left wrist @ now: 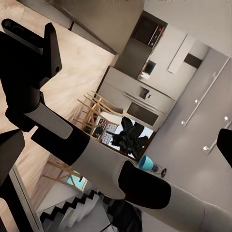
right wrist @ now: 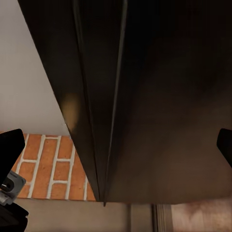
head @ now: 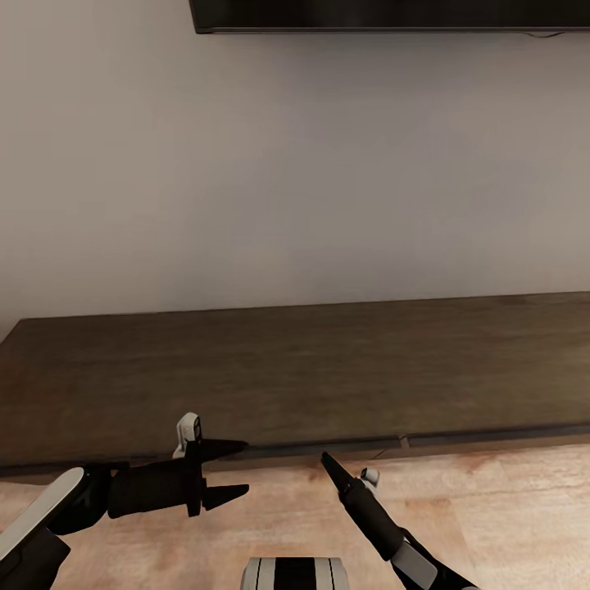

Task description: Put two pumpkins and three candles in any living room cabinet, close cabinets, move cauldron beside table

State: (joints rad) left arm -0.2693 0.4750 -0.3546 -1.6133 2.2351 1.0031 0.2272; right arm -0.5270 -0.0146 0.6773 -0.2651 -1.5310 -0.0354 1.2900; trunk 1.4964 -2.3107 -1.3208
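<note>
Head view puts you square in front of the cabinet (head: 311,369), a long, low, dark wood unit against the pale wall (head: 246,180), with a black screen (head: 385,15) mounted above it. Its top is bare, and no pumpkin, candle or cauldron is visible. The fronts look plain and handleless, so judge them stiff and smooth: your likeliest hold is a panel edge or the seam (right wrist: 113,121) running down the dark front in the right wrist view. Below the cabinet lies light wood floor (head: 492,508).

Left gripper (head: 233,471) sits just before the cabinet's front edge, fingers spread apart and holding nothing. Right gripper (head: 329,463) points at that same edge; its fingers appear apart in the wrist view, nothing between them. Left wrist view looks away across the room toward a kitchen (left wrist: 145,92).
</note>
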